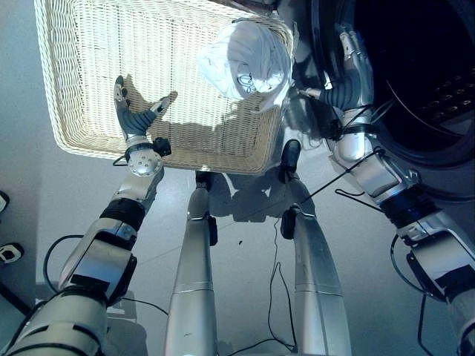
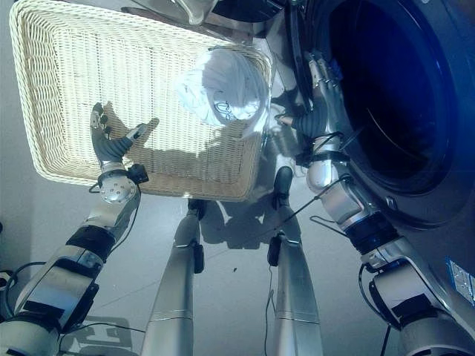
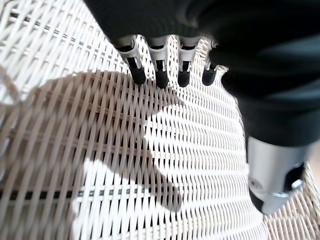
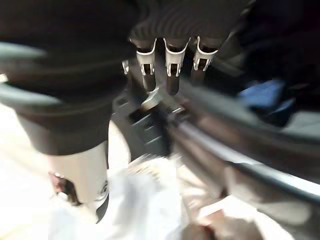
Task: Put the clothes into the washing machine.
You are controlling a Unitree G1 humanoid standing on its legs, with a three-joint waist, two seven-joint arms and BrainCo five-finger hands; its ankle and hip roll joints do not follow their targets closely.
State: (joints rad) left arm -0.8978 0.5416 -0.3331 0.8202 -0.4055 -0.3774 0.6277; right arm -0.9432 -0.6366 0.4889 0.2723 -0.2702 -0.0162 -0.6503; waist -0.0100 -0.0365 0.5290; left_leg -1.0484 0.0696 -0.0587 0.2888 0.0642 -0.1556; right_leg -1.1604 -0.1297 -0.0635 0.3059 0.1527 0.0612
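1. Silver fingers with dark tips on the left hand (image 1: 132,113) are spread straight over the floor of the basket (image 1: 67,89), with the thumb out to the side; the hand holds nothing.
2. In the left wrist view the fingertips (image 3: 161,79) hang just above the woven bottom, and the shadow of the hand falls on the weave.
3. White clothes (image 1: 249,61) are bunched in a bundle at the basket's corner nearest the washing machine (image 2: 386,96), partly over the rim.
4. On the other side, the right hand (image 2: 320,83) is at the edge of the machine's round opening, just beside the bundle.
5. Its fingers look fairly straight in the right wrist view (image 4: 170,70), and the thumb is held apart from the white cloth (image 4: 135,200). The hand does not grip the cloth.
6. Between the bundle and the drum stands the grey rim of the opening.
7. Inside the drum it is very dark, and I cannot make out what it contains. Something blue (image 4: 262,95) shows near the opening, but it is too blurred to tell.
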